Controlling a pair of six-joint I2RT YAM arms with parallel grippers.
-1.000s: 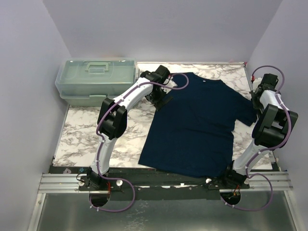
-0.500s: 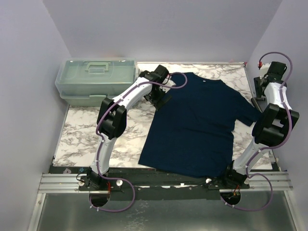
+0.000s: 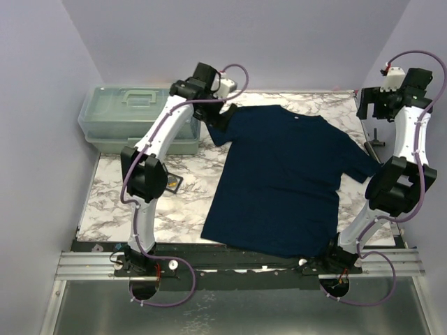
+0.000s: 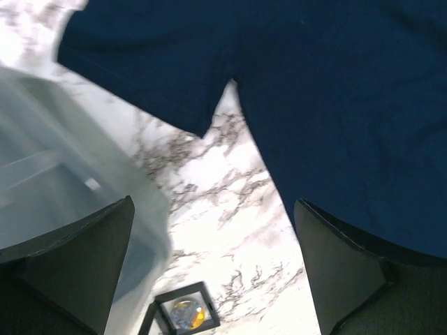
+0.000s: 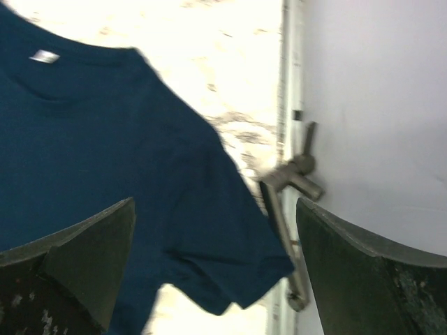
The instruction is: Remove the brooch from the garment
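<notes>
The garment (image 3: 286,181), a navy T-shirt with a small white neck tag (image 3: 295,117), lies flat on the marble table (image 3: 126,202). The brooch (image 4: 183,314), a small round gold-grey disc, lies inside a black square frame (image 3: 172,183) on the marble, left of the shirt and apart from it. My left gripper (image 3: 215,120) hangs open above the shirt's left sleeve (image 4: 147,77), beside the box, holding nothing. Raised over the table's right edge near the right sleeve (image 5: 230,258), my right gripper (image 3: 368,105) is open and empty too.
A translucent green lidded box (image 3: 136,115) stands at the back left, close to my left fingers (image 4: 84,258). A metal clamp (image 5: 293,178) sits on the table's right rail against the wall. Walls close in the left, back and right sides.
Both arms have lifted. The left gripper rose from the left sleeve toward the box, uncovering the black frame. The right gripper opened wide and rose from the right sleeve.
</notes>
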